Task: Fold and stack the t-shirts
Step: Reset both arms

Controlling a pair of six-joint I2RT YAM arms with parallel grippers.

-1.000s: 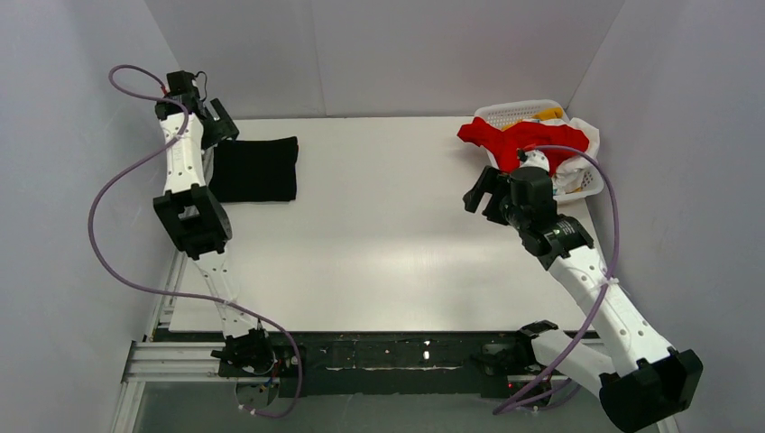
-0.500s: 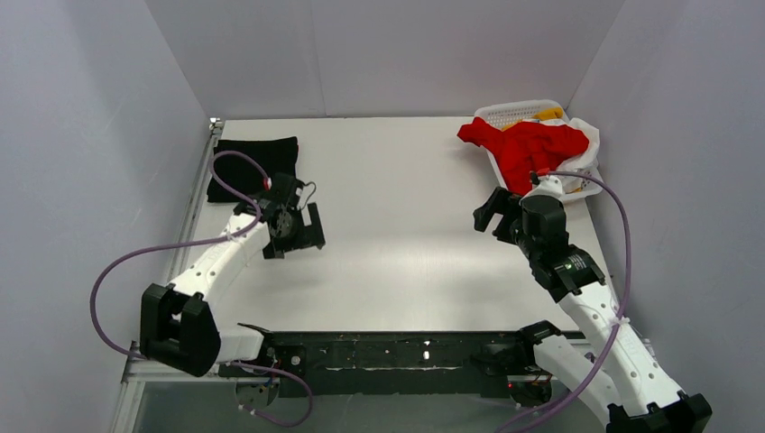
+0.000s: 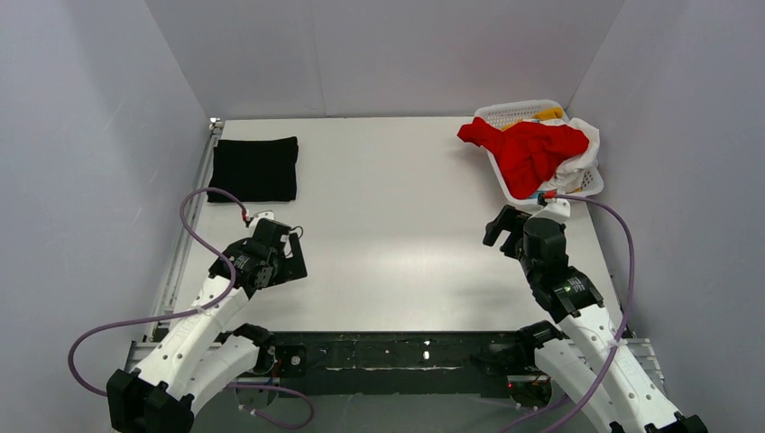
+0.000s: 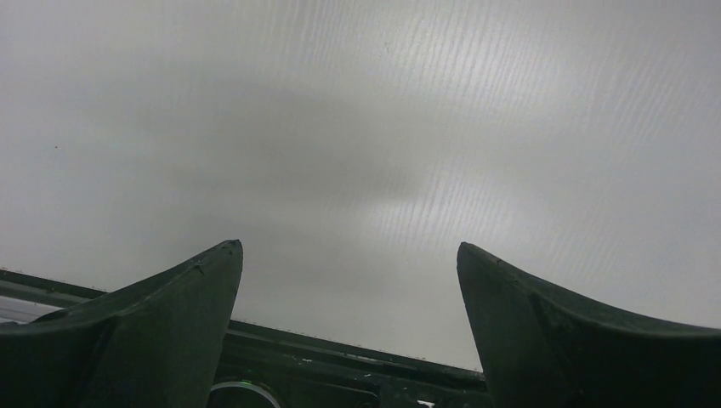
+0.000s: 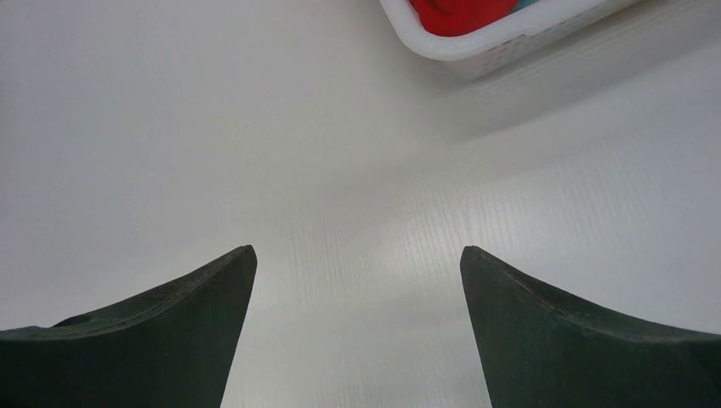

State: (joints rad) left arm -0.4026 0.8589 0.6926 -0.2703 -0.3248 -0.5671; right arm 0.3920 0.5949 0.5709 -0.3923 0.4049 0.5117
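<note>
One black t-shirt [image 3: 253,169] folded; one red t-shirt [image 3: 532,149] over basket [image 3: 505,110].

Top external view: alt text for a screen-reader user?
A folded black t-shirt lies far left on the table; a red t-shirt spills over a white basket at far right. Both arms reach forward over the table, left tool and right tool open and empty.

Both arms reach forward over the table. On the left arm [image 3: 194,325], the left end effector [image 3: 290,258] faces down and right, jaws wide apart, holding nothing. On the right arm [image 3: 586,316], the right end effector [image 3: 502,231] faces up and left, its fingers [image 5: 170,331] spread wide and gripping nothing.
</note>
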